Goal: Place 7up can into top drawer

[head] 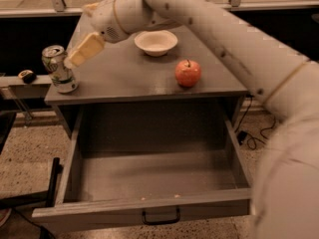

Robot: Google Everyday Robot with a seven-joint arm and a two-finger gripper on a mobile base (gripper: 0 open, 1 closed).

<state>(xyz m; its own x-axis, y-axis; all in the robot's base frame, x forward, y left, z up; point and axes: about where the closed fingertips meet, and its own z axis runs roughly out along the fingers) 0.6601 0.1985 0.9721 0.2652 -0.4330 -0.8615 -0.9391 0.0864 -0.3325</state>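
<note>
Camera view shows one white-and-green aluminium 7up can (59, 69) on the grey table's (124, 77) left front corner, one red apple (188, 73), one white bowl (155, 42) and one open grey top drawer (154, 176). The white arm (224, 34) stretches leftward, with its gripper (75, 58) just beside the can's top; it is fully open.

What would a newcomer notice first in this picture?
The large pale arm reaches across from the right, its gripper beside the 7up can at the left edge of the cabinet top. Below, the top drawer stands wide open; a red apple sits near a white bowl.

Single high camera, facing down over top drawer (149, 176); end effector (73, 59) upper left, by 7up can (60, 71).
</note>
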